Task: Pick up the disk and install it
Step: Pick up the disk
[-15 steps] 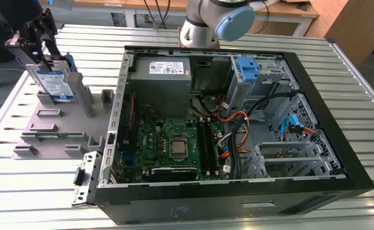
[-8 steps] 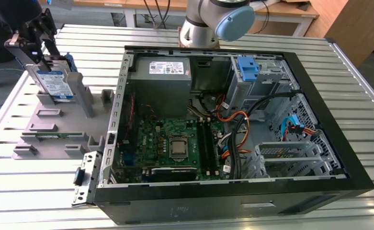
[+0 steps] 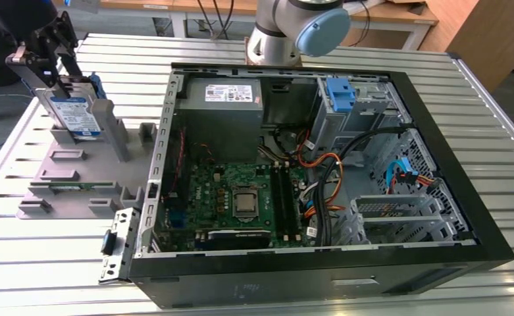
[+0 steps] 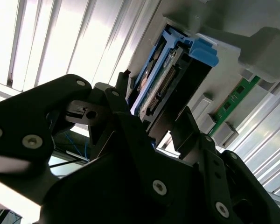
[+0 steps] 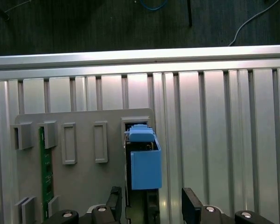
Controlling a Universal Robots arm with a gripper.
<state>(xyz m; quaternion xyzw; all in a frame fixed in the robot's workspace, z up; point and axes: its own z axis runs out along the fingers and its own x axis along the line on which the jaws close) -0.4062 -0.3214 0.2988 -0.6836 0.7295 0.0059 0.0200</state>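
The pick-up step is in hand. In the exterior view the disk [image 3: 70,115] stands on edge in a slot of the grey fixture [image 3: 72,178], at 10 o'clock from the open computer case [image 3: 283,276]. The gripper [image 5: 151,195] straddles the disk with its 2 fingers [image 5: 191,205] spread, a gap showing on 1 side, so it grips nothing yet. The next move likely calls for a square close on the disk's sides and a straight lift out of the slot.

The silver disk [image 3: 73,114], white-and-blue labelled with blue side rails, stands upright on edge in the grey holder [image 3: 90,168], outside the open computer case [image 3: 480,227].
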